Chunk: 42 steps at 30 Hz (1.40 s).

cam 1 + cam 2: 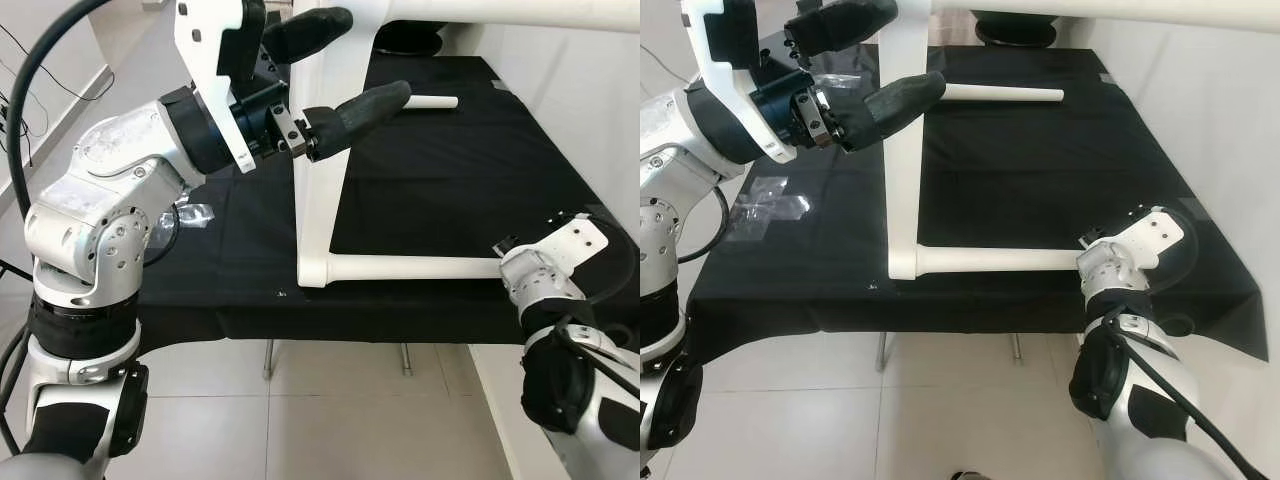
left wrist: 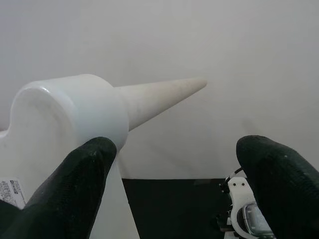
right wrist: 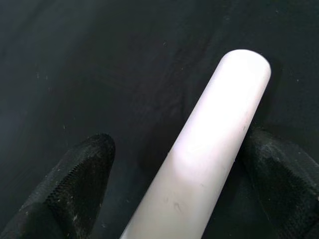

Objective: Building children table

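Note:
A white children's table (image 1: 322, 200) stands on its side on a workbench covered in black cloth (image 1: 450, 190). Its legs stick out to the right: one lies low near the front edge (image 1: 410, 268), one farther back (image 1: 432, 102), and one runs along the top (image 1: 500, 12). My left gripper (image 1: 340, 70) is open, high up, with a finger on each side of the upright tabletop's edge; one finger (image 2: 75, 189) touches the white piece. My right gripper (image 3: 174, 184) is open and straddles the free end of the near leg (image 3: 219, 119).
A clear plastic bag (image 1: 190, 213) lies on the cloth at the left. A white wall (image 1: 590, 110) runs close along the bench's right side. A dark object (image 1: 405, 38) sits at the back. Tiled floor (image 1: 330, 420) lies before the bench.

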Available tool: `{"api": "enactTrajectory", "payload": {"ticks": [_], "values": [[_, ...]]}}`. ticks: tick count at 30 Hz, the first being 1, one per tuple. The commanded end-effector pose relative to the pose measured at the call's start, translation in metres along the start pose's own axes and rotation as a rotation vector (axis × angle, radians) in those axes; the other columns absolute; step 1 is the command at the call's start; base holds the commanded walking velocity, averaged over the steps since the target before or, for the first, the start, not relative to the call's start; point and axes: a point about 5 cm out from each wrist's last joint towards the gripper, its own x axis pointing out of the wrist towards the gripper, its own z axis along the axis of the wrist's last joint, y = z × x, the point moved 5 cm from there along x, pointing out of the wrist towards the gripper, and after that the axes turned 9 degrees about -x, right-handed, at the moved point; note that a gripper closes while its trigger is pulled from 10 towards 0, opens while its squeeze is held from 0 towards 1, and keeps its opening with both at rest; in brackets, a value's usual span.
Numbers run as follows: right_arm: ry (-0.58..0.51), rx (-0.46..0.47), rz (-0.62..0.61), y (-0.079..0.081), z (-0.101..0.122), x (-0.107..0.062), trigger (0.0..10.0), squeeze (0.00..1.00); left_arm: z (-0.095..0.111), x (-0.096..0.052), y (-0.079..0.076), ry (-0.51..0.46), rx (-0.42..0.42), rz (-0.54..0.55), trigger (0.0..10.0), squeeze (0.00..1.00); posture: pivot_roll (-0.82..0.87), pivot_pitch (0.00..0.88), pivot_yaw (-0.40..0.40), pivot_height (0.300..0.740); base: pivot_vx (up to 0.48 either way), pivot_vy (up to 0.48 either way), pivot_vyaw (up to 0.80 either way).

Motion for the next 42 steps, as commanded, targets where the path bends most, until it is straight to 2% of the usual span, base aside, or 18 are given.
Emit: {"api": "enactTrajectory", "payload": {"ticks": [1, 3, 7, 12, 20, 26, 29, 32, 38, 42], "values": [[0.114, 0.026, -0.026, -0.005, -0.032, 0.002, 10.0, 1.0, -0.003, 0.001, 0.001, 0.021, -0.009, 0.009, 10.0, 0.0, -0.02, 0.167, -0.049, 0.74, 0.0, 0.0, 0.0], [0.108, 0.035, -0.034, -0.006, -0.03, 0.002, 10.0, 1.0, -0.003, 0.002, 0.001, 0.021, -0.009, 0.009, 10.0, 0.0, -0.02, 0.166, -0.049, 0.74, 0.0, 0.0, 0.0], [0.028, 0.059, -0.091, -0.015, -0.009, 0.002, 10.0, 1.0, -0.003, 0.003, 0.0, 0.021, -0.011, 0.009, 10.0, 0.0, -0.01, 0.169, -0.052, 0.74, 0.0, 0.0, 0.0], [-0.069, 0.042, -0.141, -0.023, 0.016, 0.001, 10.0, 1.0, -0.002, 0.003, 0.0, 0.024, -0.012, 0.011, 10.0, 0.0, -0.02, 0.172, -0.057, 0.74, 0.0, 0.0, 0.0], [-0.075, -0.015, -0.103, -0.018, 0.021, -0.002, 10.0, 1.0, -0.004, -0.001, 0.002, 0.035, -0.021, 0.02, 10.0, 0.0, -0.03, 0.177, -0.062, 0.74, 0.0, 0.0, 0.0], [-0.076, -0.068, -0.107, -0.031, 0.022, -0.001, 10.0, 1.0, -0.01, -0.005, 0.001, 0.067, -0.018, 0.023, 10.0, 0.0, -0.04, 0.176, -0.057, 0.74, 0.0, 0.0, 0.0], [-0.074, -0.073, -0.105, -0.033, 0.022, -0.002, 10.0, 1.0, -0.01, -0.004, 0.001, 0.068, -0.019, 0.022, 10.0, 0.0, -0.04, 0.176, -0.057, 0.74, 0.0, 0.0, 0.0], [-0.075, -0.091, -0.087, -0.033, 0.024, -0.003, 10.0, 1.0, -0.013, -0.005, 0.004, 0.111, 0.006, 0.048, 10.0, 0.0, -0.04, 0.179, -0.053, 0.74, 0.0, 0.0, 0.0], [-0.081, -0.083, -0.07, -0.039, 0.029, -0.007, 10.0, 1.0, -0.017, -0.003, 0.008, 0.131, 0.002, 0.074, 10.0, 0.0, -0.04, 0.18, -0.05, 0.74, 0.0, 0.0, 0.0], [-0.094, -0.085, -0.079, -0.048, 0.036, -0.009, 10.0, 1.0, -0.017, -0.003, 0.009, 0.133, 0.012, 0.071, 10.0, 0.0, -0.04, 0.18, -0.047, 0.74, 0.0, 0.0, 0.0]]}}
